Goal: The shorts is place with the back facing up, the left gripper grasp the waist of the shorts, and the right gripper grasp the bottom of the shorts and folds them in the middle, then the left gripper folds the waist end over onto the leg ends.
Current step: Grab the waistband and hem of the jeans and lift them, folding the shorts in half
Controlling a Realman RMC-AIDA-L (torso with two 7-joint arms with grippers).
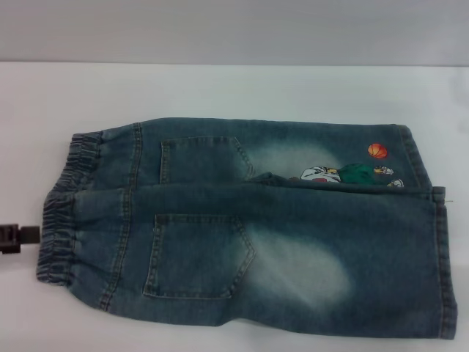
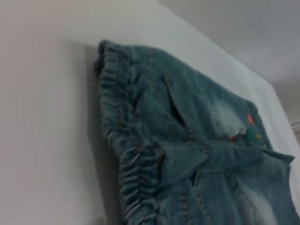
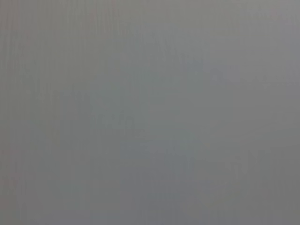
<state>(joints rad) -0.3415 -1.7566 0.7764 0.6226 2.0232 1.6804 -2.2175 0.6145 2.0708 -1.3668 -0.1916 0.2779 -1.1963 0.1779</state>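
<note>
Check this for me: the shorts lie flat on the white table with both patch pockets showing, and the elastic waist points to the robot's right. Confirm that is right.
One detail is wrong. In the head view the shorts do lie flat on the white table with both patch pockets showing, but the gathered elastic waist points to the robot's left, not its right. The straight leg hems are on the right.

My head camera looks forward and down on the white tabletop point(image 1: 220, 88), taking in the shorts point(image 1: 278, 235) nearly whole, waist point(image 1: 62, 213) to my left. My left wrist camera sits low and close beside that waist point(image 2: 117, 136), looking along the shorts point(image 2: 206, 154) toward the far hems; both views share the denim. My right wrist camera faces only a plain grey surface.
</note>
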